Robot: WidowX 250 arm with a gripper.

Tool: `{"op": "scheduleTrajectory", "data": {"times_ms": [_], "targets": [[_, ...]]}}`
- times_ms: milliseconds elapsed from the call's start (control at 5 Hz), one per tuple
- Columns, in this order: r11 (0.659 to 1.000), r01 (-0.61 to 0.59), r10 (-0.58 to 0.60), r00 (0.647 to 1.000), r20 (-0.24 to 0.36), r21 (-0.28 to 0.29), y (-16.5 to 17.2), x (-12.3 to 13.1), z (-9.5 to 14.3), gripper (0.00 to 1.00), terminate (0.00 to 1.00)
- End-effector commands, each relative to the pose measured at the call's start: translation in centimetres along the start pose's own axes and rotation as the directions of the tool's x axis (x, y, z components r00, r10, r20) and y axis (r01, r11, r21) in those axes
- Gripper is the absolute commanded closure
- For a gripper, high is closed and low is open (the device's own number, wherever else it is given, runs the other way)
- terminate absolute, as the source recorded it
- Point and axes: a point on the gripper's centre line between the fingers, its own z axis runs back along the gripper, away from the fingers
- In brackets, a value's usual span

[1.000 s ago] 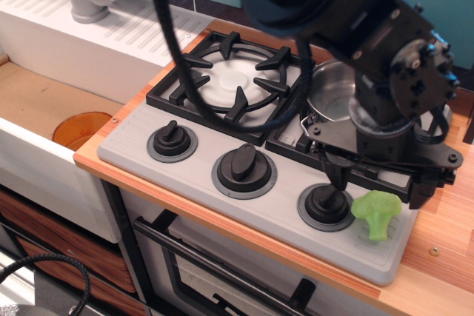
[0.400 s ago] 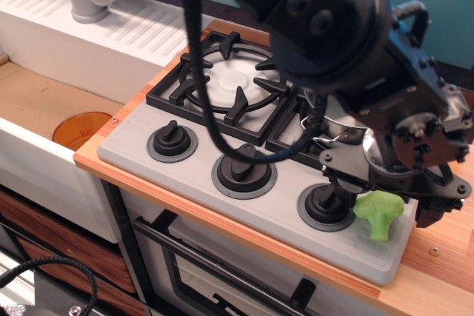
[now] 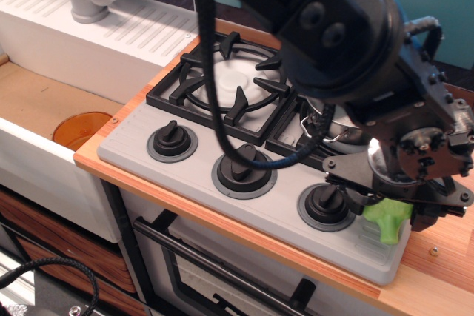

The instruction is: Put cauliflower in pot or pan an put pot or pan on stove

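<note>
Stove (image 3: 141, 146) with left grate bare, gripper low at front right corner.
Steel pot (image 3: 342, 128) sits on the right burner, mostly hidden behind the arm. Gripper (image 3: 386, 209) is down over the lime-green cauliflower (image 3: 386, 220) at the stove's front right corner, beside the right knob (image 3: 324, 202); jaws straddle it, closure cannot be told.
</note>
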Motion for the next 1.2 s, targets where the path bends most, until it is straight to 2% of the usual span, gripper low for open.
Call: {"op": "scheduleTrajectory", "data": {"times_ms": [0,200,400,600,800,1000], "targets": [[0.999,-0.023,0.023,1.0,-0.003,-0.038,-1.2,1.3,1.5,1.0,0.0],[0.999,-0.036,0.035,0.999,-0.023,-0.038,-1.4,1.7,2.5,1.0,0.0],[0.999,-0.047,0.046,0.997,-0.059,-0.027,-1.4,2.7,4.5,1.0,0.0],[0.999,-0.051,0.049,0.993,-0.11,-0.017,-1.3,4.8,6.4,1.0,0.0],[0.999,-0.034,0.032,0.989,-0.143,-0.016,-0.4,7.4,7.4,1.0,0.0],[1.0,-0.013,0.01,0.989,-0.149,-0.023,0.8,9.8,7.0,1.0,0.0]]}}
